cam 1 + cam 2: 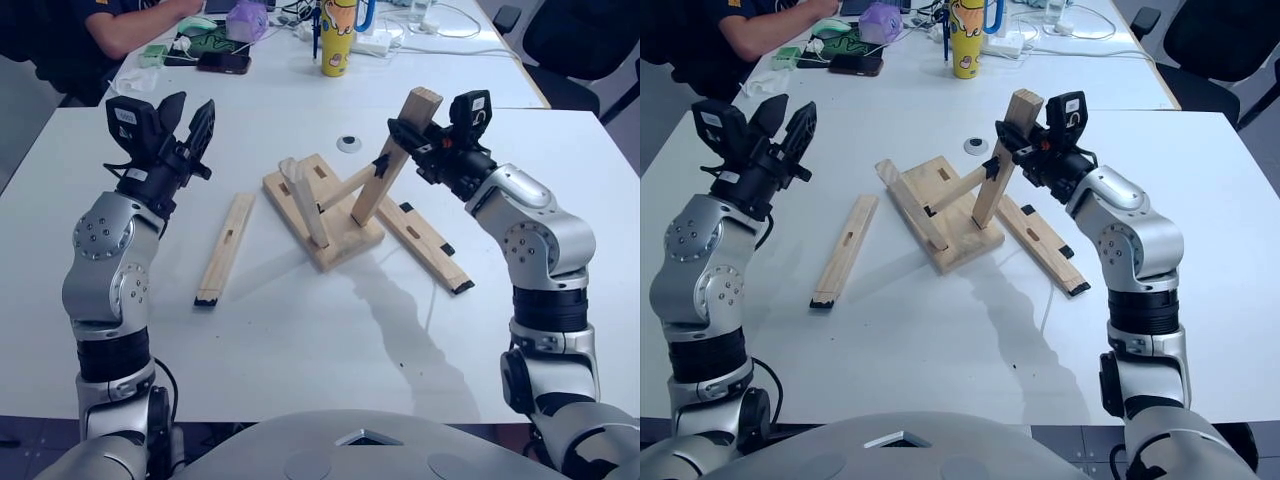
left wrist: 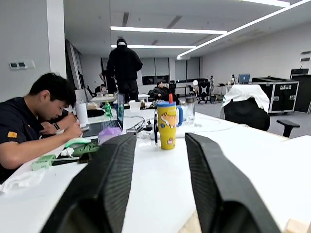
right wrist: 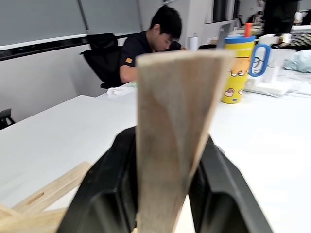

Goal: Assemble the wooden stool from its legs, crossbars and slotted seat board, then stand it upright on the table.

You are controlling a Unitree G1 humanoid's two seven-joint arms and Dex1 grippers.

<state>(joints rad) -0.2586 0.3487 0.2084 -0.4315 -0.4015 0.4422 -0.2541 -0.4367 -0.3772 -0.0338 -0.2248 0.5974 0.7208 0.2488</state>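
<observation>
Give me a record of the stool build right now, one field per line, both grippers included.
Seat board: flat on the table
Held leg: tilted, foot on the seat board, right gripper shut on its upper part
Second leg: standing on the seat board, leaning
Crossbar: runs between the two legs
Left loose piece: lying flat, left of the seat board
Right loose piece: lying flat, right of it
Left gripper: open, raised above the table
Stage: partly assembled

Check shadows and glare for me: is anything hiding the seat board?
Left eye view: a soft shadow of the held leg and right gripper falls on the table, nearer the robot than the seat board; no glare on the board. Left wrist view: bright ceiling strips. Right wrist view: the leg's face is unevenly lit.
</observation>
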